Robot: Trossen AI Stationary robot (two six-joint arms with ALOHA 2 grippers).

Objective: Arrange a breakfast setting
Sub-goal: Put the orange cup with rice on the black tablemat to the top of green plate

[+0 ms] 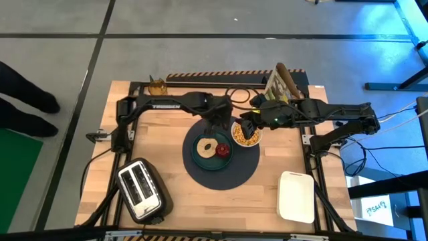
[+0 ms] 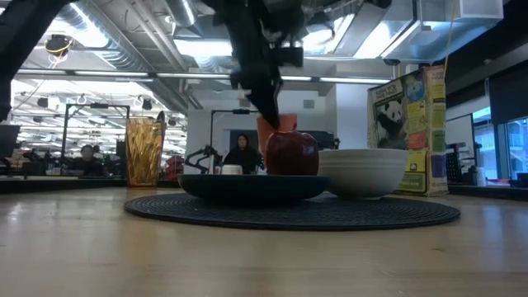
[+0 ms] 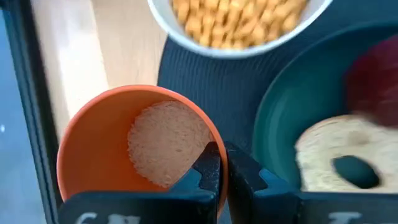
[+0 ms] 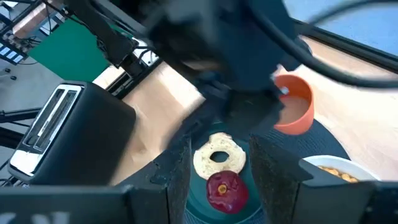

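Note:
The teal plate (image 1: 200,158) lies on the dark-blue mat (image 1: 231,175) and carries the bagel (image 1: 206,146) and the red fruit (image 1: 223,150). The white bowl (image 1: 245,134), full of cereal, stands on the mat's far right part. My left gripper (image 3: 222,155) is shut on the small orange cup (image 3: 93,149), just beyond the plate, over the mat's far edge. My right gripper (image 4: 222,165) is open and empty above the bowl, looking down on plate and cup (image 4: 293,112). The tall amber glass (image 1: 158,86) stands at the table's far left. I see no spoon. My left gripper pinches the cup's rim (image 3: 214,140) on the side toward the plate, one finger (image 3: 208,167) inside the cup and one (image 3: 249,177) outside. The fingers come from above, pointing down. The cup is upright; the red fruit hides its base in the low view (image 2: 271,125).
A silver-and-black toaster (image 1: 140,191) stands at the near left and a white tray (image 1: 296,196) at the near right. A cereal box (image 1: 281,83) stands at the far edge behind the right arm. People show in the room beyond the table.

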